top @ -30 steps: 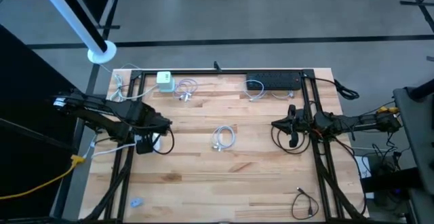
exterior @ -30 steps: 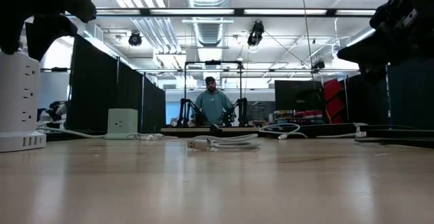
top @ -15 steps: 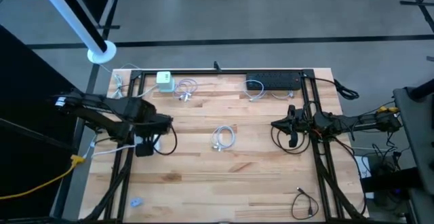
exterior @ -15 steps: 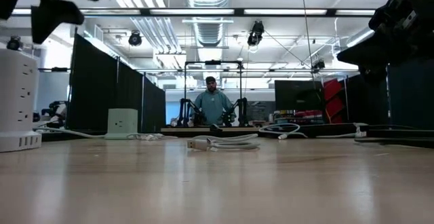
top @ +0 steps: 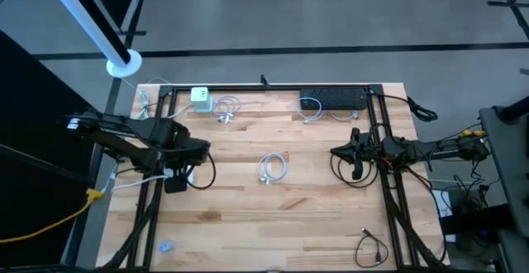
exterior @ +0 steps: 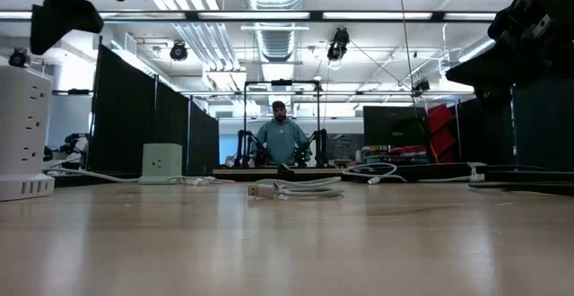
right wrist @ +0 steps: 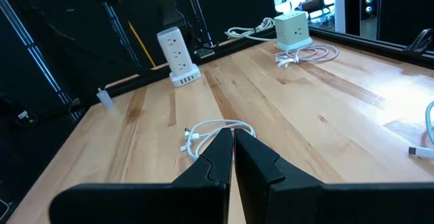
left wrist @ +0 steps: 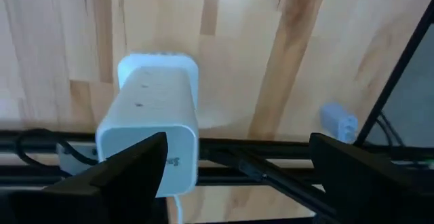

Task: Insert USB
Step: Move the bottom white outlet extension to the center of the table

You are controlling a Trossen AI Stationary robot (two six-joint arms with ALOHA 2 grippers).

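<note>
No text, label or number is legible; faint marks on the white power tower [left wrist: 154, 132] stay unreadable.

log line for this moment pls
left gripper: open, above white power tower | right gripper: shut, empty, hovering | coiled white usb cable: mid-table, untouched

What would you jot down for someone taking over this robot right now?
Left claw: open, empty, hovering above the white power tower at the table's left edge.
Right claw: shut, empty, waiting at the right side.
White USB cable: coiled loose mid-table, touched by neither claw.
Done: nothing plugged in.
Left: pick up the cable, insert its plug into the tower's USB ports.
</note>
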